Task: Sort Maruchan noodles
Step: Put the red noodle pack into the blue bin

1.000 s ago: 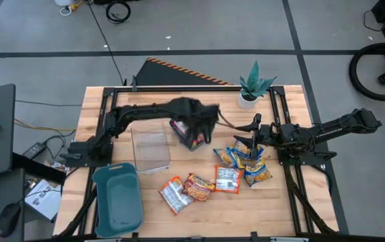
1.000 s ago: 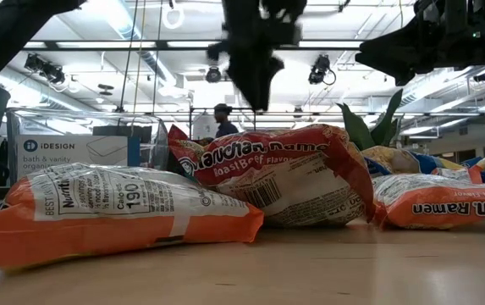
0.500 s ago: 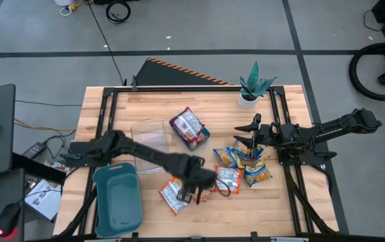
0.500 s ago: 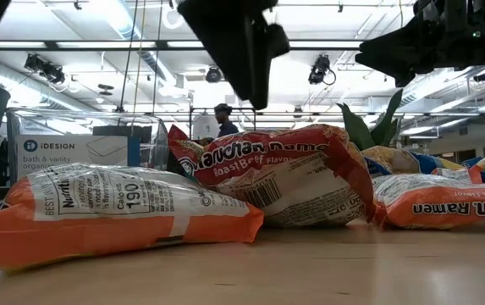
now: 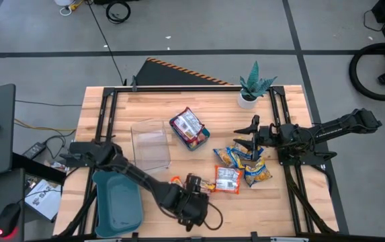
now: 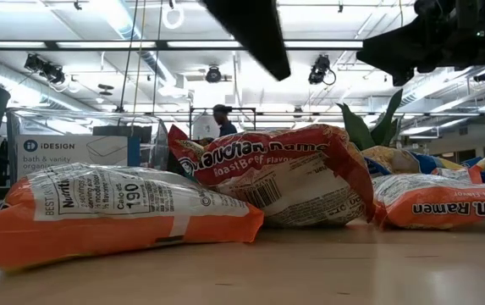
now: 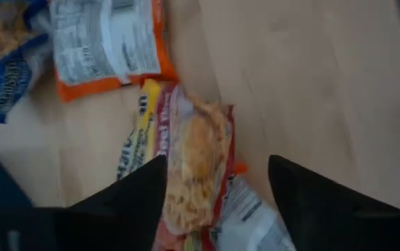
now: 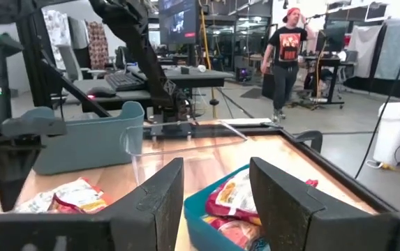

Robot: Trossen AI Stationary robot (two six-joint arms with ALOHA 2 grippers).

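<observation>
A second ago the left arm was over the small teal tray [image 5: 190, 129] at upper centre of the high view; now the left gripper [image 5: 193, 202] has swung down to lower centre, over the loose red-and-white packets [image 7: 194, 164]. In the left wrist view its fingers stand apart, straddling a packet without gripping it.

The sorting looks only begun. A few red packets [image 8: 236, 202] lie in the small teal tray. The clear bin [image 5: 150, 145] beside it and the big teal tray [image 5: 118, 198] at lower left look empty. An orange packet [image 5: 227, 179] sits lower centre, and the yellow-and-blue packets [image 5: 246, 161] are bunched right of centre (none of these binned yet).

The right gripper [image 5: 254, 138] waits over that bunch, fingers apart and empty.
</observation>
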